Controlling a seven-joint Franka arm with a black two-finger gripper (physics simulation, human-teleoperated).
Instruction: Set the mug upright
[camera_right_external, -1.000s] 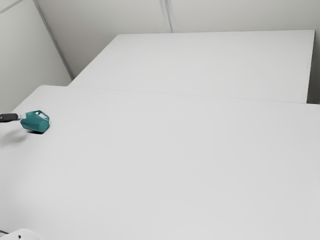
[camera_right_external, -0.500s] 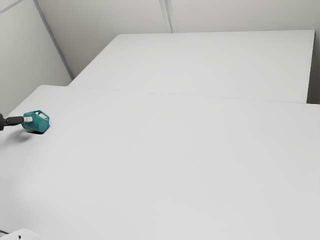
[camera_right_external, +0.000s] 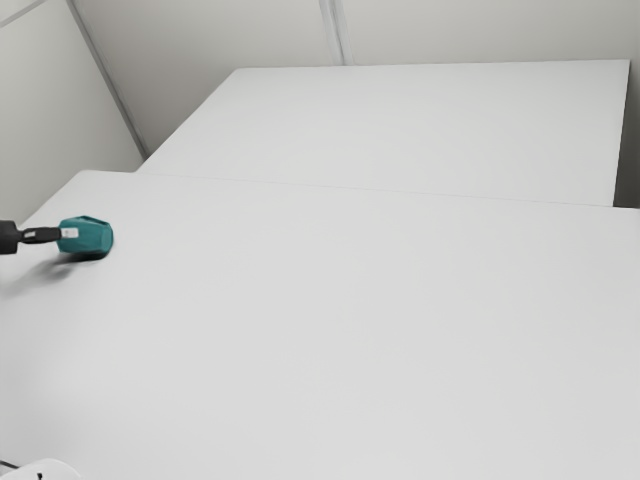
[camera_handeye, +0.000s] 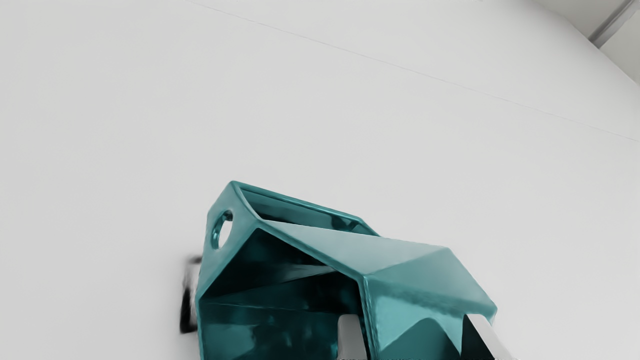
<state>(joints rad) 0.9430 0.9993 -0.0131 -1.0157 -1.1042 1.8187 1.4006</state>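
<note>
Grasping or about to, I can't tell which: part-open, my gripper (camera_handeye: 412, 320) straddles the tipped mug's (camera_handeye: 410, 260) wall; squeeze gently before righting it.

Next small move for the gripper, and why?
Probably a gentle squeeze before any turning: the mug is tipped, its mouth facing sideways rather than up, and the gripper is right at it, but I can't tell if it's held.

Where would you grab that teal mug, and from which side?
I'd probably pinch the mug by its rim, from the exterior view's left, where the gripper is. It lies tipped, its mouth opening sideways, so that edge seems reachable inside and out.
</note>
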